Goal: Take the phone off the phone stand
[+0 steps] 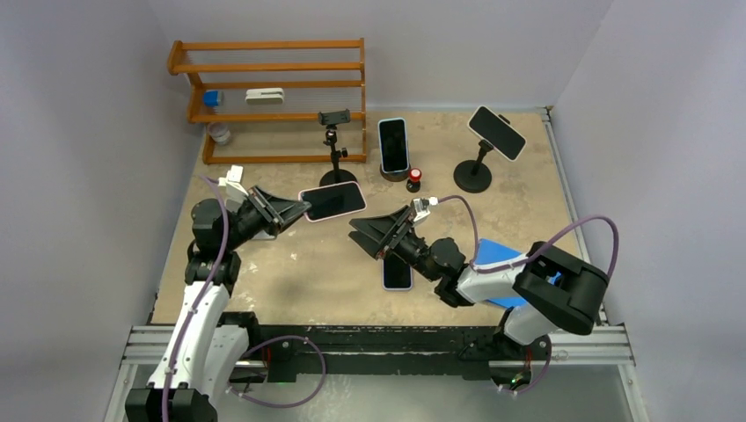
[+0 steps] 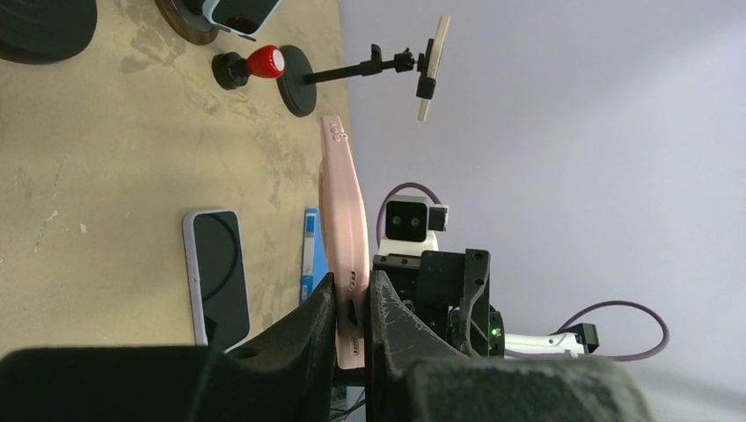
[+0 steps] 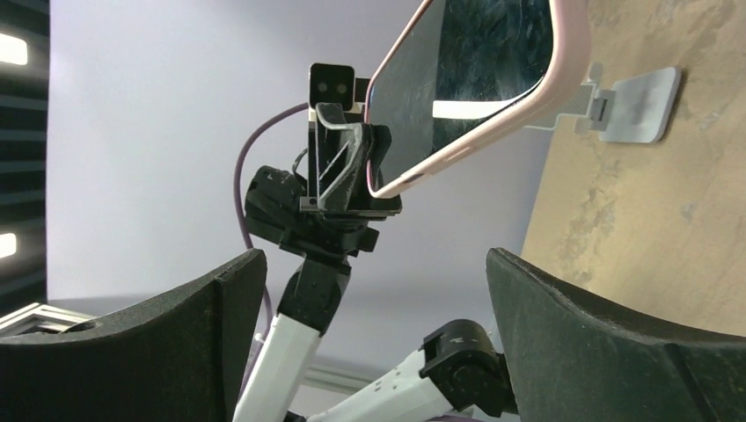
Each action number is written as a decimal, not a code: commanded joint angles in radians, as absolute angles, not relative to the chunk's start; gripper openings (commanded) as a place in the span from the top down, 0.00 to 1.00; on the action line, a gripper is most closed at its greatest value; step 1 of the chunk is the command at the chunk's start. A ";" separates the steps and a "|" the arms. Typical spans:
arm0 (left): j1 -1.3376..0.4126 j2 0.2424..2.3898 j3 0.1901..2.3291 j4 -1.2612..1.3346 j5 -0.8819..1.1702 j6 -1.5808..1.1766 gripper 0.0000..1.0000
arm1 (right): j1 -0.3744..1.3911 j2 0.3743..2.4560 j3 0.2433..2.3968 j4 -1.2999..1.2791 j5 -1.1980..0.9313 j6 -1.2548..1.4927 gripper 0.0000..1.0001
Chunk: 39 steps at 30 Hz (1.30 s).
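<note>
My left gripper is shut on the short end of a pink-cased phone and holds it in the air, left of centre. In the left wrist view the phone stands edge-on between my fingers. The thin black phone stand behind it has an empty clamp. My right gripper is open and empty, just right of and below the held phone. In the right wrist view the phone hangs above my open right gripper.
A second phone lies flat on the table under the right arm. A phone stands on a round base, with a red knob beside it. Another stand holds a phone. A wooden rack stands at the back left.
</note>
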<state>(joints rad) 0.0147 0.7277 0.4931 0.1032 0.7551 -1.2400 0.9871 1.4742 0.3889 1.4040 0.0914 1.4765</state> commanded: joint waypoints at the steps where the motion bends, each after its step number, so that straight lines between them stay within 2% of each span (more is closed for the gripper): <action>1: 0.008 0.697 0.532 0.209 0.798 -1.276 1.00 | 0.978 1.509 0.442 1.562 0.114 1.516 0.05; 16: -0.041 0.708 0.574 0.211 0.817 -1.292 1.00 | 0.942 1.678 0.559 1.621 0.082 1.597 0.18; 21: -0.046 0.706 0.569 0.205 0.816 -1.289 1.00 | 0.941 1.724 0.597 1.665 0.068 1.603 0.28; 31: -0.062 0.708 0.572 0.207 0.823 -1.291 1.00 | 0.942 1.733 0.579 1.738 0.087 1.577 0.56; 39: -0.078 0.709 0.588 0.187 0.830 -1.282 1.00 | 0.942 1.745 0.587 1.774 0.106 1.571 0.61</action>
<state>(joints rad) -0.0669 0.7200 0.5217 0.1108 0.8047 -1.2716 0.9428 1.7462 0.5671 1.5772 0.0864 1.5852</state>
